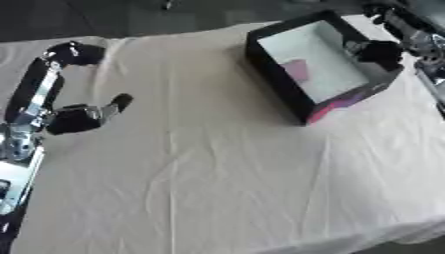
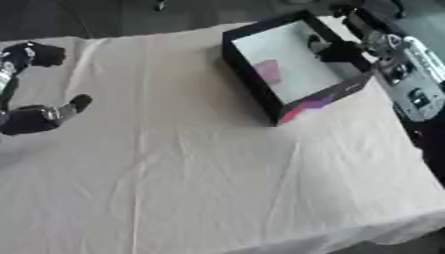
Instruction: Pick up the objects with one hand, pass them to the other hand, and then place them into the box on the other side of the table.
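Cream cloth point(image 1: 217, 163) wrinkled; dark floor point(image 1: 130, 15) beyond; hands' point(image 1: 74, 119) finger state unclear.

Left arm point(image 1: 35, 94): black shells, silver joints. Right arm point(image 2: 408, 64): silver-grey panel, dark spots, perhaps screws. Both hands black.

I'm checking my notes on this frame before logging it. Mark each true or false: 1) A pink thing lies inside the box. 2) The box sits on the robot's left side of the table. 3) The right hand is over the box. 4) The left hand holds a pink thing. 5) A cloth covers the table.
1) True: a pink thing lies on the floor of the box.
2) False: it sits at the far right.
3) True: the right hand is at the box's far rim.
4) False: the left hand shows nothing pink in it.
5) True: a pale cloth covers it.
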`<control>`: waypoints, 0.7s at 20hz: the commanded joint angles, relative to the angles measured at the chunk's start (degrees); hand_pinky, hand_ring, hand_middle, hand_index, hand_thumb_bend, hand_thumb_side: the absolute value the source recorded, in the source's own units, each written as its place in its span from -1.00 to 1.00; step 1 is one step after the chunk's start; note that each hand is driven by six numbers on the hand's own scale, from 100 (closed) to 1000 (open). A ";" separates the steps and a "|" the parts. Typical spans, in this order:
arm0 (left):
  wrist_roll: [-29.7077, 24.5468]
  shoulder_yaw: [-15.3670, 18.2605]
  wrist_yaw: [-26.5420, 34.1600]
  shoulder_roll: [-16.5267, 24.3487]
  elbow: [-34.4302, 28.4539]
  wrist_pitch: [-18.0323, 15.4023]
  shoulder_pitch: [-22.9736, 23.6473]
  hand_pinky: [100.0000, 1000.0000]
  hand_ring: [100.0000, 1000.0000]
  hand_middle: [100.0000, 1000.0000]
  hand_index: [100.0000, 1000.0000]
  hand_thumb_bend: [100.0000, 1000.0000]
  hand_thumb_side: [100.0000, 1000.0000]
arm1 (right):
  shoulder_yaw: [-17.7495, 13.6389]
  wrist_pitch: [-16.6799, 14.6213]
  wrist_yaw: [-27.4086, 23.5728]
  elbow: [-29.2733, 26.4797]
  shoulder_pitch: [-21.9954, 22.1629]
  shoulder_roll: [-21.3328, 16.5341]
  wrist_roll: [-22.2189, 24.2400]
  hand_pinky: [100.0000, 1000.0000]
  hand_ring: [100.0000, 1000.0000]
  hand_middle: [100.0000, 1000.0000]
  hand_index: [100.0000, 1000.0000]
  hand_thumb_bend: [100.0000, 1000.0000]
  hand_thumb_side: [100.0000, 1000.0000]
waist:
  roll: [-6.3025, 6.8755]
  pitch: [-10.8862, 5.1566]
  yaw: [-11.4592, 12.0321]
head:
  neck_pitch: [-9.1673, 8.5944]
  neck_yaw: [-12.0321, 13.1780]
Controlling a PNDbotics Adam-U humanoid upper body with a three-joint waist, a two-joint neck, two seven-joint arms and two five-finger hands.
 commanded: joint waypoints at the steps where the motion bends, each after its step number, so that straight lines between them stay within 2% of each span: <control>1: 0.10 0.42 0.16 1.16 -0.98 0.11 -0.56 0.47 0.32 0.25 0.54 -0.02 -0.49 | -0.82 0.12 -0.22 -0.70 -0.89 -1.79 -0.85 0.95 0.84 0.81 0.96 -0.88 -0.24 | -0.51 -1.89 0.03 | -0.06 0.18; 3: 0.12 0.46 0.16 1.14 -0.97 0.16 -0.54 0.47 0.32 0.25 0.54 -0.03 -0.49 | -0.97 0.31 -1.69 -1.31 -0.87 -1.65 -1.71 0.95 0.83 0.81 0.96 -1.00 -0.29 | -0.47 -1.89 0.03 | -0.06 0.62; 5: 0.20 0.53 0.15 1.16 -1.01 0.22 -0.54 0.47 0.32 0.25 0.54 -0.03 -0.49 | -1.19 0.69 -4.03 -2.06 -0.85 -1.42 -2.97 0.97 0.84 0.80 0.96 -1.00 -0.28 | -0.41 -1.91 0.06 | -0.06 1.50; 6: 0.26 0.59 0.14 1.20 -1.05 0.28 -0.53 0.47 0.32 0.25 0.54 -0.03 -0.49 | -1.43 0.90 -6.07 -2.61 -0.80 -1.17 -4.05 0.98 0.84 0.80 0.97 -1.00 -0.22 | -0.36 -1.92 0.08 | -0.06 2.09; 7: 0.32 0.66 0.11 1.26 -1.09 0.36 -0.53 0.47 0.32 0.25 0.54 -0.04 -0.50 | -1.69 0.99 -8.72 -3.21 -0.71 -0.85 -5.26 1.00 0.84 0.81 0.98 -1.00 -0.06 | -0.30 -1.93 0.10 | -0.06 2.67; 8: 0.37 0.72 0.08 1.33 -1.14 0.44 -0.54 0.47 0.32 0.25 0.54 -0.04 -0.50 | -1.85 1.02 -11.39 -3.69 -0.59 -0.66 -6.42 1.00 0.84 0.81 0.98 -1.00 -0.06 | -0.27 -1.94 0.10 | -0.06 3.09; 9: 0.45 0.86 0.08 1.42 -1.18 0.60 -0.57 0.46 0.32 0.24 0.53 -0.05 -0.50 | -2.10 0.89 -14.50 -4.22 -0.51 -0.29 -7.75 1.00 0.84 0.79 0.97 -1.00 0.22 | -0.19 -1.94 0.11 | -0.06 3.92; 12: 0.81 1.60 0.39 2.10 -1.45 1.54 -0.74 0.46 0.32 0.22 0.53 -0.07 -0.51 | -2.46 0.07 -24.27 -5.50 -0.12 0.58 -12.54 1.00 0.85 0.79 0.98 -1.00 0.44 | 0.15 -2.00 0.25 | -0.06 7.02; 14: 0.84 2.04 0.86 2.72 -1.63 2.37 -0.79 0.46 0.32 0.22 0.53 -0.08 -0.51 | -2.20 -0.20 -27.92 -5.95 0.12 0.70 -14.42 1.00 0.85 0.80 0.99 -1.00 0.49 | 0.35 -2.05 0.33 | -0.06 8.26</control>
